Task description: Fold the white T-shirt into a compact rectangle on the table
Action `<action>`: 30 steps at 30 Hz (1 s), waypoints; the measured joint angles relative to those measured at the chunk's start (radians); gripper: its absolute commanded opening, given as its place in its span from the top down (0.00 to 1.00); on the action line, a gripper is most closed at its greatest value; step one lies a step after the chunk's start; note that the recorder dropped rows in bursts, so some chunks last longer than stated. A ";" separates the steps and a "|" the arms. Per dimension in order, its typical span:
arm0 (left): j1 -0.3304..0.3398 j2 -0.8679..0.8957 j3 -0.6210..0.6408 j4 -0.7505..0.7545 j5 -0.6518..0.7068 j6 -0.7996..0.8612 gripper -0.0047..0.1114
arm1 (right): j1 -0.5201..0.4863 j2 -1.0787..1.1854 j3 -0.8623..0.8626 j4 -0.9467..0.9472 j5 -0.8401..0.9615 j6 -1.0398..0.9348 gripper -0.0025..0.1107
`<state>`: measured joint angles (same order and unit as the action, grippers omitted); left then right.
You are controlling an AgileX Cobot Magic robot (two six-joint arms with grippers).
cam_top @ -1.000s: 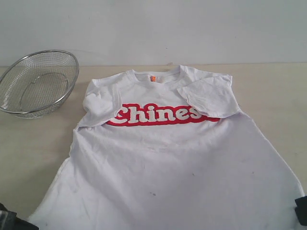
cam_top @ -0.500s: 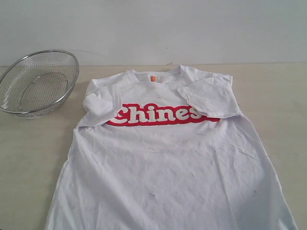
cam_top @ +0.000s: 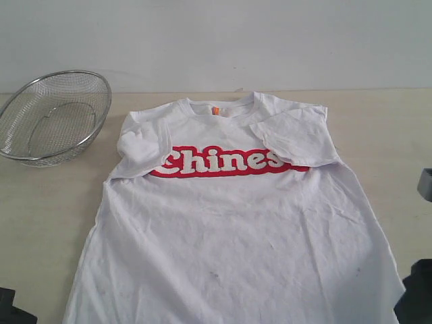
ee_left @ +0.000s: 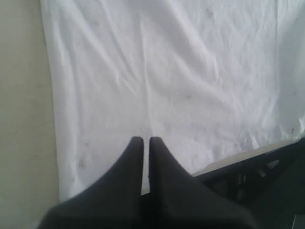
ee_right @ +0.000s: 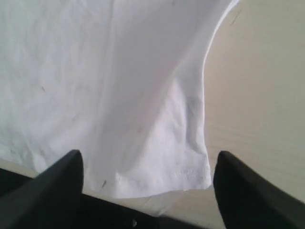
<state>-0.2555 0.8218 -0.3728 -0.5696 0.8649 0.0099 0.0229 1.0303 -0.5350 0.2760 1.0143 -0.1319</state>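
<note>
- Left jaws shut above the bottom hem of the white T-shirt (cam_top: 236, 229) (nothing gripped).
- Right jaws released, spread wide above a hem corner (nothing gripped).
- One shirt lies chest-up on the table (cam_top: 40, 216), two sleeves folded inward.
- One wire-mesh bowl (cam_top: 54, 118) sits beside it.

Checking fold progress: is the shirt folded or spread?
Mostly spread. The shirt lies flat on the table, body open down to the hem; only its two sleeves are tucked in over the chest.
</note>
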 measured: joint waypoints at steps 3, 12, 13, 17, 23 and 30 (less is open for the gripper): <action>0.000 0.041 0.000 0.000 -0.023 0.018 0.92 | 0.000 0.065 -0.009 0.000 -0.053 -0.017 0.48; 0.000 0.082 0.000 -0.055 -0.063 0.106 0.92 | 0.000 0.246 -0.011 -0.004 -0.164 -0.048 0.38; 0.000 0.082 0.000 -0.060 -0.063 0.115 0.92 | 0.000 0.269 -0.011 -0.004 -0.174 -0.048 0.38; 0.000 0.084 0.000 -0.072 -0.064 0.133 0.92 | 0.000 0.333 -0.013 -0.004 -0.199 -0.051 0.38; 0.000 0.084 0.000 -0.075 -0.064 0.150 0.92 | 0.000 0.405 -0.012 -0.006 -0.217 -0.066 0.38; 0.000 0.084 0.000 -0.075 -0.064 0.152 0.92 | 0.000 0.471 -0.012 0.007 -0.233 -0.093 0.38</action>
<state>-0.2555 0.9059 -0.3728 -0.6442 0.8005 0.1615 0.0229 1.5009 -0.5473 0.2832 0.7812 -0.2253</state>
